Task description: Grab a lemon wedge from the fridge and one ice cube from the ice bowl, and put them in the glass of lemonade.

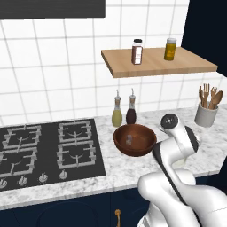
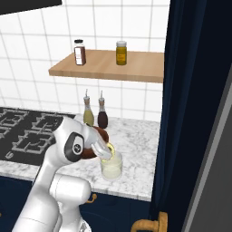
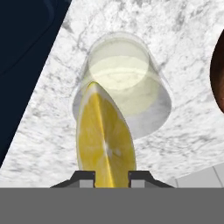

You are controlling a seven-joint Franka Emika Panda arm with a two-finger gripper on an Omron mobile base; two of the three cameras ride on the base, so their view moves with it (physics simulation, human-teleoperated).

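Left base view, desk: marble desk (image 1: 124, 170) carries the ice bowl (image 1: 135, 139) beside the hob (image 1: 48, 148); two slim bottles (image 1: 123, 111) stand just behind the bowl, the utensil holder (image 1: 206, 114) at the far right.
Left base view, ice: a pale ice cube (image 1: 129, 141) lies inside the bowl, not yet fetched.
Left base view, arm: the white arm (image 1: 177, 146) bends over the desk to the right of the bowl, hiding the hand.

Right base view, gripper: the gripper (image 2: 108, 152) hangs at the rim of the glass of lemonade (image 2: 111, 166), a yellow bit at its tips.
Right base view, room: the glass stands near the front edge of the desk; the navy cabinet (image 2: 190, 108) rises close on its right, the bowl just to its left.

Hand view, gripper state: clenched on the lemon wedge (image 3: 105, 140), held edge-on between the finger tips (image 3: 85, 177).
Hand view, target: the wedge tip overlaps the near rim of the glass (image 3: 124, 83), which is partly offset from it.
Hand view, risk: judged, a release here could land the wedge on the rim and tip it onto the desk; a lower descent could knock the glass toward the edge.
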